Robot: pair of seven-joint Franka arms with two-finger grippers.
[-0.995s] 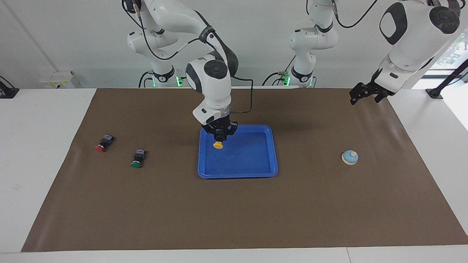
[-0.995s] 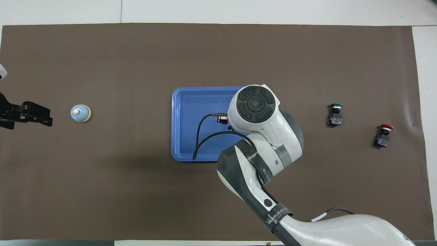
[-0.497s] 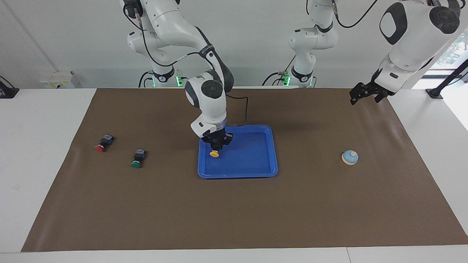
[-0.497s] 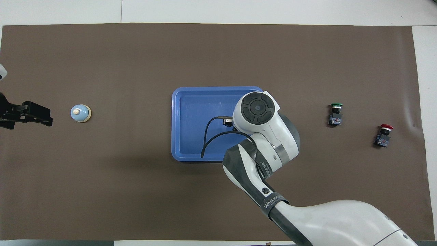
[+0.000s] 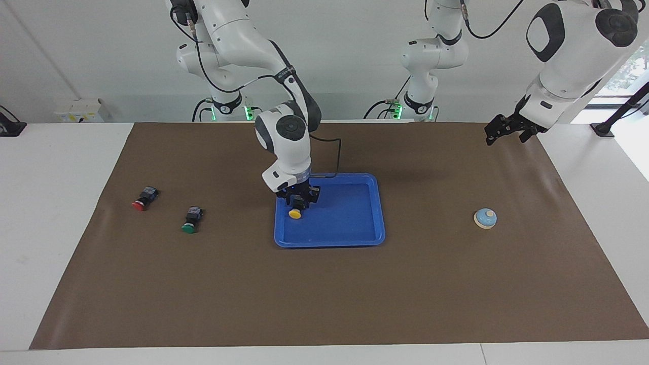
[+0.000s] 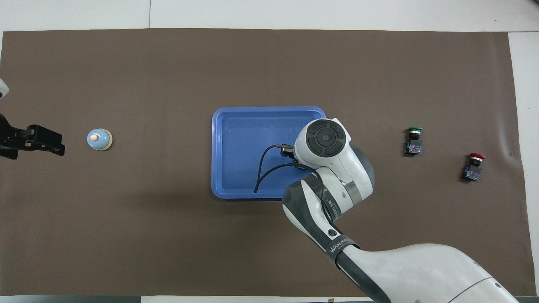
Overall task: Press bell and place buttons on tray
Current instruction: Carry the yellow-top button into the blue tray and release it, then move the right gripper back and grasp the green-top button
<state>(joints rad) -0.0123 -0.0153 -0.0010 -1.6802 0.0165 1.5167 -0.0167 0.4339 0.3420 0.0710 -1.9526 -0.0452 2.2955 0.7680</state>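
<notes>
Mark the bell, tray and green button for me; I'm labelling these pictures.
bell (image 5: pixel 485 218): facing view, blue dome.
tray (image 5: pixel 350 218): facing view, bare floor.
green button (image 5: pixel 188 228): facing view, round cap.

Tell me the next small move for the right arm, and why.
Probably lift the right tool straight up off the yellow-capped push-button switch, which already lies low in the shallow blue plastic tray. The red-capped switch and green-capped switch remain on the brown mat. The left tool waits.

Facing view: high, across surface (image 5: pixel 324 304), looks toward robots. Overhead view: high above robots' end, looks steeply down, forward. Both far off; share mat (image 6: pixel 168 231), tray (image 5: pixel 377 213).
</notes>
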